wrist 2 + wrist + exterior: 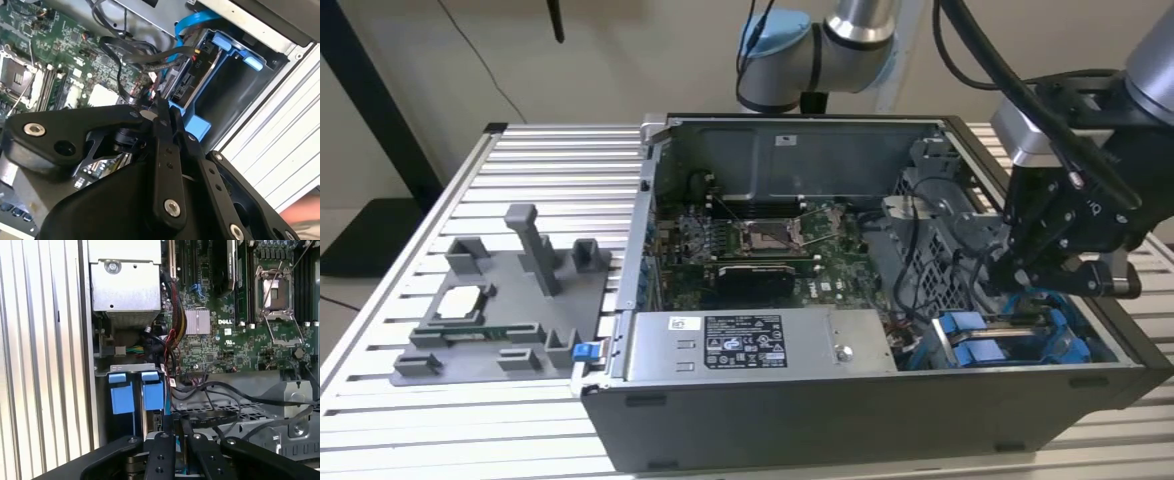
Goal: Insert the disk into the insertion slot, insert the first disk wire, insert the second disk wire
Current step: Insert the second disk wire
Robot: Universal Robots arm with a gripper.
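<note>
The disk [197, 75] sits in the insertion slot [240, 90], held in its blue carrier with blue tabs [122, 395]. In the exterior view the slot [1001, 345] is in the open computer case's near corner, at that view's right. My gripper [1034, 275] hangs just above it. A black disk wire [145, 55] loops over to the disk's connector end, beside a blue cable [195, 22]. In both wrist views my gripper [159, 105] [178, 432] is closed narrowly, its tips in a bundle of black and coloured wires [145, 95] next to the disk, seemingly pinching one.
The grey power-supply box [761, 345] [125, 285] fills the case's near side beside the slot. The motherboard [747, 240] [240, 325] lies behind it, and a perforated metal cage [225, 417] borders the bay. A grey fixture [507, 300] with parts stands on the slatted table at the exterior view's left.
</note>
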